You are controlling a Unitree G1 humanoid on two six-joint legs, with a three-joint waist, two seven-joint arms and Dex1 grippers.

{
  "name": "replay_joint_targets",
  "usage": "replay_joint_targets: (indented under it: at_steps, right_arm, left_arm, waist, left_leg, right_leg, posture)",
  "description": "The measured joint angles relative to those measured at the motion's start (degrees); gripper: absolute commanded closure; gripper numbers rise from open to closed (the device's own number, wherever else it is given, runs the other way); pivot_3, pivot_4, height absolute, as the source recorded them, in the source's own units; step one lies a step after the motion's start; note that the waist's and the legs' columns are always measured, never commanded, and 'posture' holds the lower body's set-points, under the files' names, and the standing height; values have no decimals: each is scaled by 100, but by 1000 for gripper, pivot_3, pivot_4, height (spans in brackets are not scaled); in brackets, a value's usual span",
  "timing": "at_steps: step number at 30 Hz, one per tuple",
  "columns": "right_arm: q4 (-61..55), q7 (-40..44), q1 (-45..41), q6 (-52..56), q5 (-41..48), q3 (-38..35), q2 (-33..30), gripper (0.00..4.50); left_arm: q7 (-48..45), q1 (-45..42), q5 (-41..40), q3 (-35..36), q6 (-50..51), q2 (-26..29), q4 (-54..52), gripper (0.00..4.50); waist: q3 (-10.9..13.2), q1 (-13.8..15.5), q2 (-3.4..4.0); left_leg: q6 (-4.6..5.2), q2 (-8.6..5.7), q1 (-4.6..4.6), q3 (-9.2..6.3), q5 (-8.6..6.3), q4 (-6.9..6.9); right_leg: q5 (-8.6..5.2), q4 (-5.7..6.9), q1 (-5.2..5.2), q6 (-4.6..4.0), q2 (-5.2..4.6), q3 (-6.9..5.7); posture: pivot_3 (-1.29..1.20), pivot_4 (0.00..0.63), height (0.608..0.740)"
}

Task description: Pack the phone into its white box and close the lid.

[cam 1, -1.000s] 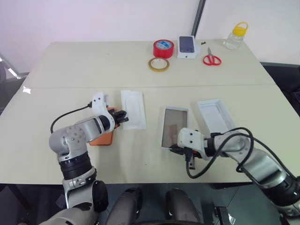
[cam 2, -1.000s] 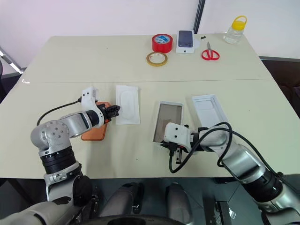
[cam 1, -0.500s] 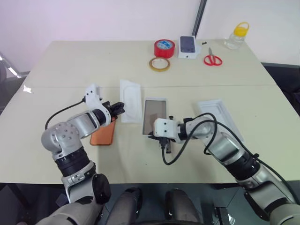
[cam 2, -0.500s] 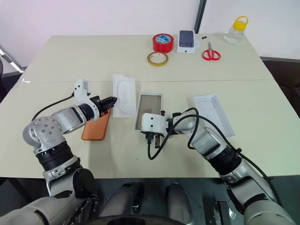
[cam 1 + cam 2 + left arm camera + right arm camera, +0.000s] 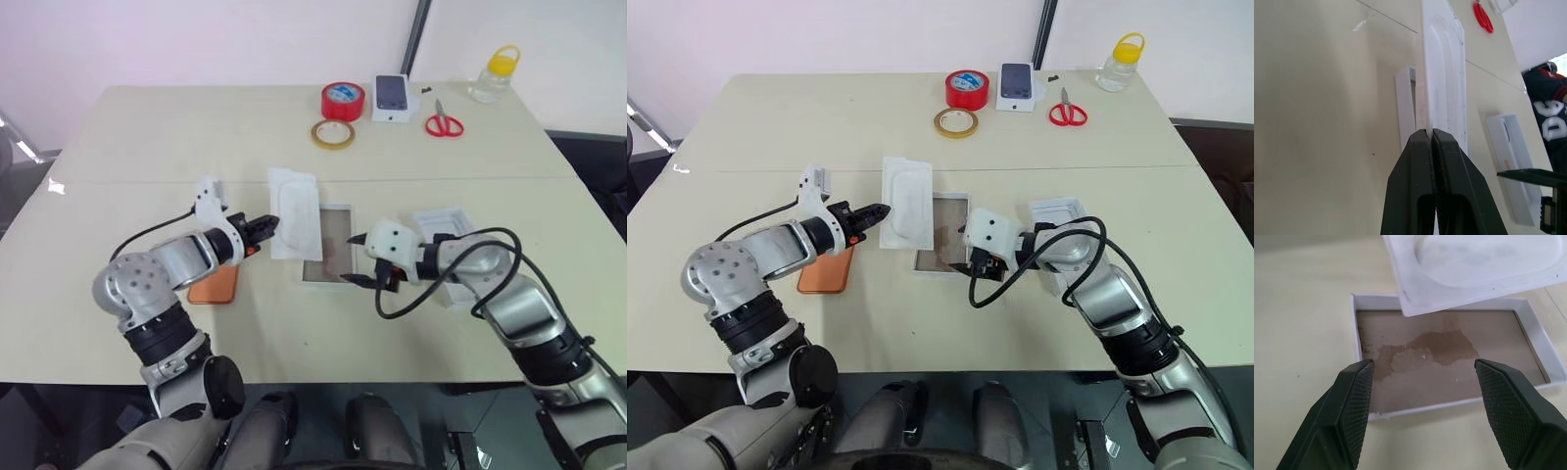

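Observation:
The orange phone [image 5: 214, 286] lies flat on the table beside my left forearm. My left gripper [image 5: 269, 226] is shut on the edge of a flat white insert [image 5: 294, 201] and holds it tilted over the left rim of the white box [image 5: 323, 279]. The box is empty, its grey-brown floor [image 5: 1449, 362] showing. My right gripper [image 5: 356, 258] stands open at the box's near right corner, with nothing between its fingers [image 5: 1354, 406]. The lid [image 5: 1058, 217] lies inner face up to the right, partly behind my right arm.
Along the far edge of the table are a red tape roll [image 5: 341, 100], a beige tape ring [image 5: 333, 135], a small white box picturing a dark phone [image 5: 391, 98], red scissors [image 5: 443, 122] and a yellow-capped bottle [image 5: 495, 73]. A person in a jersey [image 5: 1547, 117] is off the right side of the table.
My right gripper slid the white box left toward the middle, then let go of it and opened. My left gripper lifted the insert and carried it right over the box's edge.

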Motion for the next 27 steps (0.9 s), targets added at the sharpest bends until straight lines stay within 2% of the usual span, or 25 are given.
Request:
replay_joint_targets:
  at_steps: [11, 14, 15, 21, 23, 26, 27]
  right_arm:
    - [29, -194, 139, 13, -24, -263, -209, 1083]
    - [38, -230, 149, 13, -25, -263, -209, 1030]
    - [39, -238, 149, 13, -25, -263, -209, 1030]
    - [69, -291, 148, 27, -28, -292, -252, 1030]
    - [119, -309, 141, 53, -24, -369, -279, 1030]
    - [256, -358, 54, 169, 33, -525, -276, 1869]
    - [284, -378, 12, 195, 65, -550, -266, 2350]
  left_arm:
    - [295, 228, 66, -479, 1, -636, 189, 4500]
    - [310, 228, 86, -479, 0, -677, 198, 3549]
    - [312, 228, 90, -479, 0, -682, 200, 3111]
    - [299, 228, 92, -463, 1, -699, 205, 77]
    - [260, 228, 62, -421, 1, -686, 197, 77]
    - [178, 227, -122, -229, 1, -617, 75, 37]
    - [145, 228, -169, -208, 1, -563, 27, 37]
  waist:
    - [1, 15, -2]
    - [1, 16, -2]
    - [1, 16, -2]
    - [1, 20, -2]
    - [1, 18, -2]
    - [1, 6, -2]
    - [1, 6, -2]
  left_leg:
    - [0, -1, 0, 1, 0, 0]
    - [0, -1, 0, 1, 0, 0]
    - [0, -1, 0, 1, 0, 1]
    - [0, -1, 0, 1, 0, 0]
    - [0, -1, 0, 1, 0, 0]
    - [0, -1, 0, 1, 0, -1]
    - [0, 0, 0, 1, 0, -1]
  right_leg:
    - [0, -2, 2, 0, -1, 0]
    - [0, -2, 1, 0, -1, 0]
    - [0, -2, 2, 0, -1, 0]
    - [0, -2, 2, 0, -1, 0]
    - [0, -2, 2, 0, -1, 0]
    - [0, -2, 1, 0, 0, 1]
    - [0, -2, 1, 0, 0, 0]
  posture:
    - [0, 150, 740]
    - [0, 150, 740]
    - [0, 150, 740]
    - [0, 150, 740]
    - [0, 150, 740]
    - [0, 150, 740]
    - [0, 150, 740]
